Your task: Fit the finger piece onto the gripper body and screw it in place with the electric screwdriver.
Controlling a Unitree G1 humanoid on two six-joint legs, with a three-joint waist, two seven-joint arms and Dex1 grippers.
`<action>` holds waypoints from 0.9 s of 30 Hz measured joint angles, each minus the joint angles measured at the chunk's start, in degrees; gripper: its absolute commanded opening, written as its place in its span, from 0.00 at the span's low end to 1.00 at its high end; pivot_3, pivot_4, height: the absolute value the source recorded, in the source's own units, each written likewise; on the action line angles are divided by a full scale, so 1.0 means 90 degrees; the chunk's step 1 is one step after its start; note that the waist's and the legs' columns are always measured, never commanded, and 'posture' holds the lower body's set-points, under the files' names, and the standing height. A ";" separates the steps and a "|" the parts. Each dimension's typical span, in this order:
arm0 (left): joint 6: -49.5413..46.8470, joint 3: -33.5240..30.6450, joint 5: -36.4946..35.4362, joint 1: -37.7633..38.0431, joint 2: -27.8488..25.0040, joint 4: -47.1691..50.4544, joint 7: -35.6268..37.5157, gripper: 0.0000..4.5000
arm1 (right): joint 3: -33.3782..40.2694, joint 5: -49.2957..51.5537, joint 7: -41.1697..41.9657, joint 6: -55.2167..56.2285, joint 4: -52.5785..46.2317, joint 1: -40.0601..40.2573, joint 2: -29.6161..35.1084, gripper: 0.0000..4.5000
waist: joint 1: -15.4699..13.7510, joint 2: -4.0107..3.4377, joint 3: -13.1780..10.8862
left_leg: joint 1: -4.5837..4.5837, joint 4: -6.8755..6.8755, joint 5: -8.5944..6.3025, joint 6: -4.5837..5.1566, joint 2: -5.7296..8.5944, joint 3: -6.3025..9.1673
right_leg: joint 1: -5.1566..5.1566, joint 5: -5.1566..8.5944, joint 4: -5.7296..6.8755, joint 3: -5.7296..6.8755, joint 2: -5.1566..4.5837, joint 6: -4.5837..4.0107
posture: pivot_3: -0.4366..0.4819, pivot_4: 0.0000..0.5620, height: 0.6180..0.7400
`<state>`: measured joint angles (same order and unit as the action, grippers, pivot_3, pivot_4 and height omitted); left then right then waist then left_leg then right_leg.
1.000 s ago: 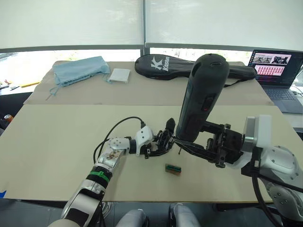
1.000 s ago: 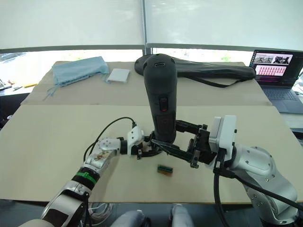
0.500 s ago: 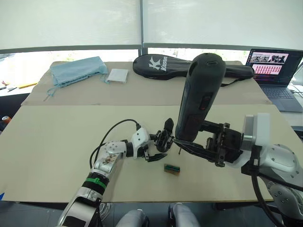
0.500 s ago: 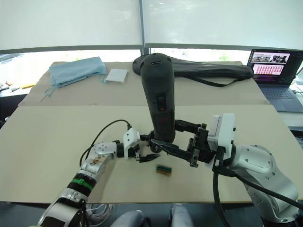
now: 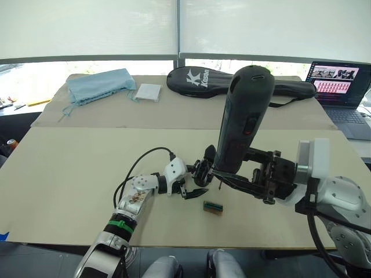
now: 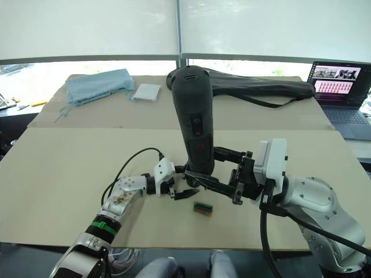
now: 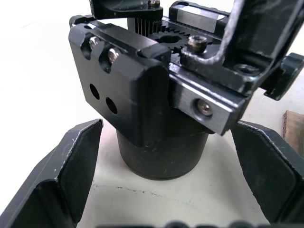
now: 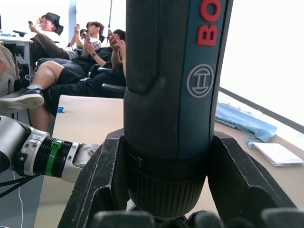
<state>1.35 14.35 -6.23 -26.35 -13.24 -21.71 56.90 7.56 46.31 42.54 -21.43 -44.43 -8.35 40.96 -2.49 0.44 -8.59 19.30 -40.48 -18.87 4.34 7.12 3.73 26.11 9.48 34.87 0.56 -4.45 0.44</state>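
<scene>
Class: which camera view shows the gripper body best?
The left wrist view: the gripper body sits close up between the left hand's fingers, so its round base, screws and toothed rack are plain. The two eye views show it as a small dark shape, partly covered by the electric screwdriver.

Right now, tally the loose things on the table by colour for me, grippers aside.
Black: 2, the gripper body, the racket bag
Blue: 1, the cloth
White: 1, the pad
Green and brown: 1, the small block
Dark: 1, the laptop
Total: 6
</scene>
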 measured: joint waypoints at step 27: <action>0.0106 0.0093 0.0102 -0.0229 0.0031 -0.0280 0.0020 0.50 | -0.0412 0.0744 -0.0478 -0.0512 0.0349 -0.1872 -0.0470 0.43 | -0.0035 0.0000 0.0001 | 0.0000 -0.0004 -0.0001 0.0002 0.0001 0.0001 | -0.0003 -0.0001 0.0000 0.0002 -0.0003 0.0001 | 0.48 0.27 1.00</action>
<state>2.31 15.18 -5.31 -28.41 -12.97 -24.23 57.08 3.85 53.00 38.24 -26.04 -41.28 -25.20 36.73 -2.81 0.44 -8.58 19.30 -40.51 -18.88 4.36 7.13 3.74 26.09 9.47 34.88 0.57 -4.47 0.45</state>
